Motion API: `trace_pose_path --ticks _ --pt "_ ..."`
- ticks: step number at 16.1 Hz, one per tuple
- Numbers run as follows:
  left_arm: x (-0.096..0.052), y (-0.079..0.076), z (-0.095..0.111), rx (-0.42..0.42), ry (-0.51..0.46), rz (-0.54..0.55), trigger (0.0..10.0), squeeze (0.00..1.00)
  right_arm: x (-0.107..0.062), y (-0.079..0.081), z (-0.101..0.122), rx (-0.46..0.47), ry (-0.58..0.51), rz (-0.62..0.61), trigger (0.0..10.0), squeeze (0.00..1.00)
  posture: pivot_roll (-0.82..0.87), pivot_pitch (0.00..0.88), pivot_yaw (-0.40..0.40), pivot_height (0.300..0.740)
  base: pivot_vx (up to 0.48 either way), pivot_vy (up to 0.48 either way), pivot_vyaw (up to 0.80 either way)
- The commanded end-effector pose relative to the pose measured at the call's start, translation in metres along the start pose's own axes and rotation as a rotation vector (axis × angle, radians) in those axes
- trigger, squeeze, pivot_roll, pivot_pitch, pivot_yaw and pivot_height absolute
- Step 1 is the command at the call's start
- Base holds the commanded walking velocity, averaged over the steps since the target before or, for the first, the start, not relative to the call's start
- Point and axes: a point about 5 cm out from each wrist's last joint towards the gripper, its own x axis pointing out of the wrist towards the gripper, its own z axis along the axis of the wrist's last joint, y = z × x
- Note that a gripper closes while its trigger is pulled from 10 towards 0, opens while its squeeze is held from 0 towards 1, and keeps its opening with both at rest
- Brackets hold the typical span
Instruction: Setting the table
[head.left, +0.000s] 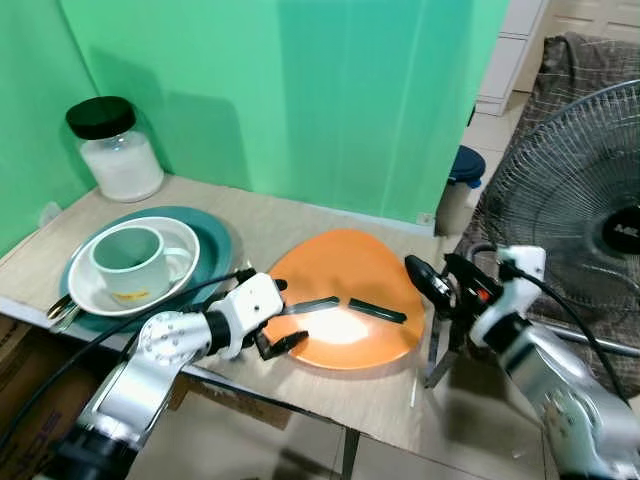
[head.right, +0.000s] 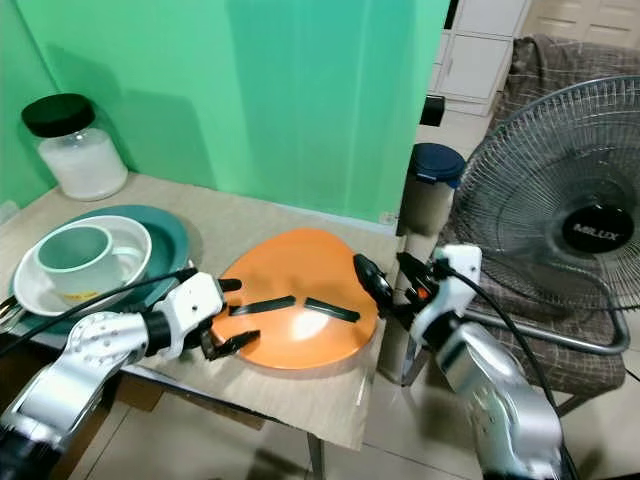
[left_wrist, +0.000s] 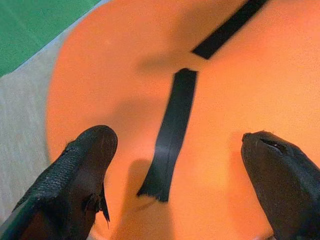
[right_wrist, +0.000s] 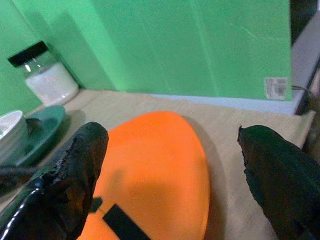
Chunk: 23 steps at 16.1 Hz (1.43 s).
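2 black strips (head.left: 340, 305) mark the rounded orange placemat (head.left: 345, 300); left end effector (head.left: 277, 315) and right end effector (head.left: 432, 282) both gape wide.

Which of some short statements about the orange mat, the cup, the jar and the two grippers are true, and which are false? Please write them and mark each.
1. The left gripper is open over the near-left edge of the orange mat. True.
2. The mug stands on the orange mat. False: it sits in a white bowl on the teal plate.
3. The jar has a black lid. True.
4. The right gripper holds a fork. False: it is open and empty, beside the mat's right edge.
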Motion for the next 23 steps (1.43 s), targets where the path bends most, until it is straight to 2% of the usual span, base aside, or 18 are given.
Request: trace_pose_path --ticks 1,4,9,12,17,18,20,21,23 --pt "0.0 -0.01 -0.011 0.003 0.055 -0.042 10.0 1.0 0.005 0.0 -0.001 0.014 0.007 0.019 10.0 0.0 0.01 0.0 0.017 0.74 0.0 0.0 0.0" --pt "0.002 -0.016 -0.018 0.009 0.064 -0.04 10.0 1.0 0.023 -0.005 0.001 0.059 0.022 0.043 10.0 0.0 -0.01 0.0 0.019 0.74 0.0 0.0 0.0" --pt "0.001 -0.022 -0.027 0.053 0.058 -0.009 10.0 1.0 0.042 -0.02 0.003 0.061 0.073 0.04 10.0 0.0 -0.01 0.0 0.006 0.74 0.0 0.0 0.0" --pt "0.003 -0.023 -0.029 0.076 0.035 0.02 10.0 1.0 0.047 -0.032 -0.002 0.071 0.104 -0.002 10.0 0.0 -0.01 0.0 0.0 0.74 0.0 0.0 0.0" --pt "0.006 -0.026 -0.031 0.1 0.022 0.026 10.0 1.0 0.048 -0.041 -0.004 0.089 0.112 -0.017 10.0 0.0 -0.01 0.0 -0.006 0.74 0.0 0.0 0.0" --pt "0.006 -0.027 -0.031 0.104 0.02 0.027 10.0 1.0 0.048 -0.044 -0.002 0.119 0.117 0.002 10.0 1.0 -0.01 0.0 -0.006 0.74 0.0 0.0 0.0" --pt "0.008 -0.028 -0.031 0.114 0.016 0.027 10.0 1.0 0.042 -0.05 0.001 0.203 0.196 0.063 10.0 1.0 -0.01 0.0 -0.012 0.74 0.0 0.0 0.0" --pt "0.008 -0.028 -0.031 0.117 0.015 0.031 10.0 1.0 0.04 -0.056 0.0 0.232 0.24 0.047 10.0 1.0 -0.01 0.0 -0.016 0.74 0.0 0.0 0.0" --pt "0.008 -0.028 -0.032 0.118 0.014 0.034 10.0 1.0 0.039 -0.058 -0.001 0.245 0.288 0.057 10.0 1.0 -0.01 0.0 -0.021 0.74 0.0 0.0 0.0"
